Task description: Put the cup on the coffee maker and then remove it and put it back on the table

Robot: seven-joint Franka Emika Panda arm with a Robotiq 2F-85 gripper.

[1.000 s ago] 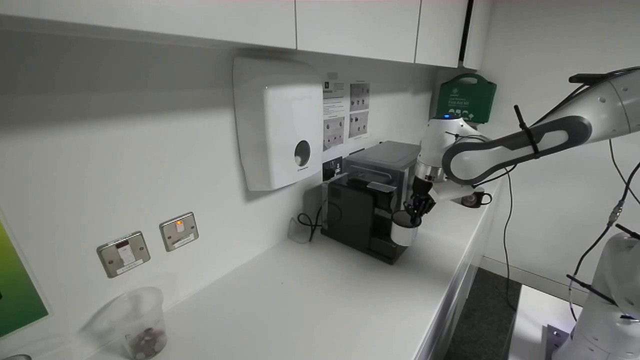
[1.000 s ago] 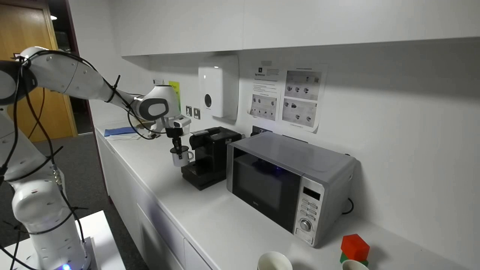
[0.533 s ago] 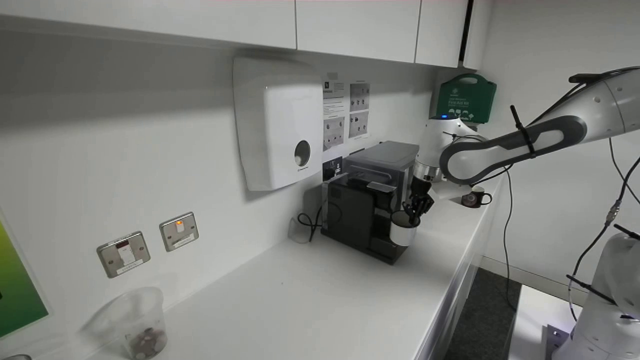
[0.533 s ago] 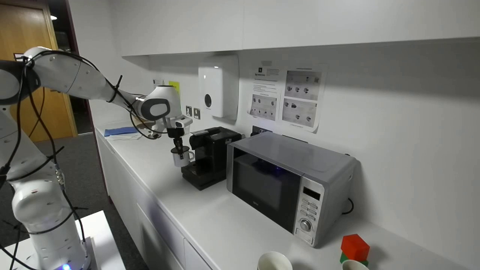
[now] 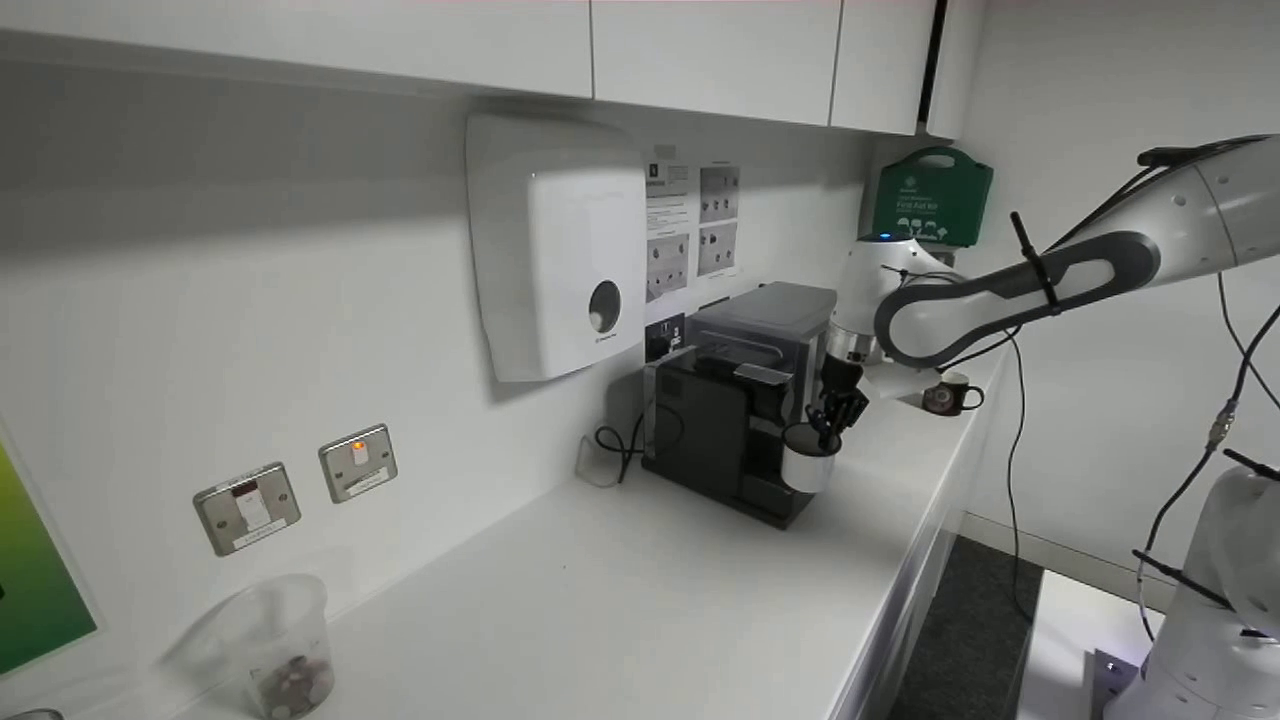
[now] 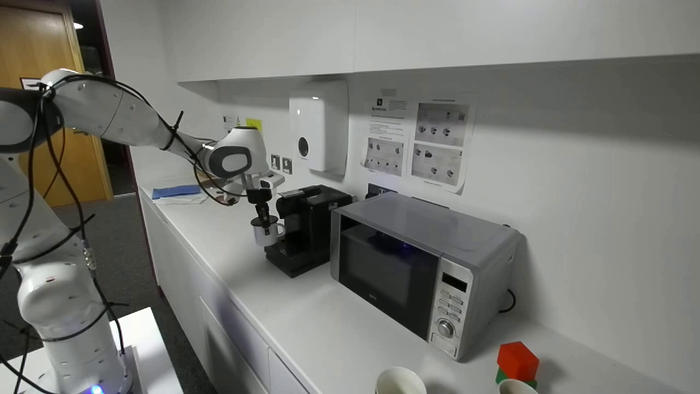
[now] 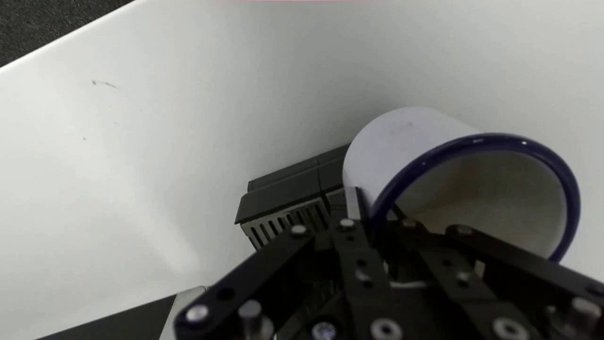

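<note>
in an exterior view, the cup (image 5: 806,472) hangs almost upright just in front of the coffee maker (image 5: 700,430), seemingly above the table (image 5: 600,610). the claw (image 5: 830,440) reaches it from above and is closed on its side, near the top. i suppose the reason of this grip is to leave the lower part free, so that the cup can be set down on a flat place. well apart from the coffee maker stands a see-through container (image 5: 290,612); at its bottom lie brownish pieces (image 5: 295,685), too blurred to be named. beyond the coffee maker is a dark mug (image 5: 940,400), whose content i cannot see.

in an exterior view, the handle (image 6: 280,230) of the cup is turned toward the coffee maker. probably the cup is on its way in or out of this machine; the pictures do not decide which. a microwave (image 6: 404,257) is just beside the coffee maker, and well apart from the coffee maker are a cream beaker (image 6: 401,381) and another beaker (image 6: 517,387), both cut off, so their content is unknown.

in the wrist view, the claw pinches the cup at its dark blue rim (image 7: 495,142). inside it is pale with a brownish patch, maybe a stain. the drip grille (image 7: 289,222) of the coffee maker shows near the cup, which seems beside it rather than on it.
</note>
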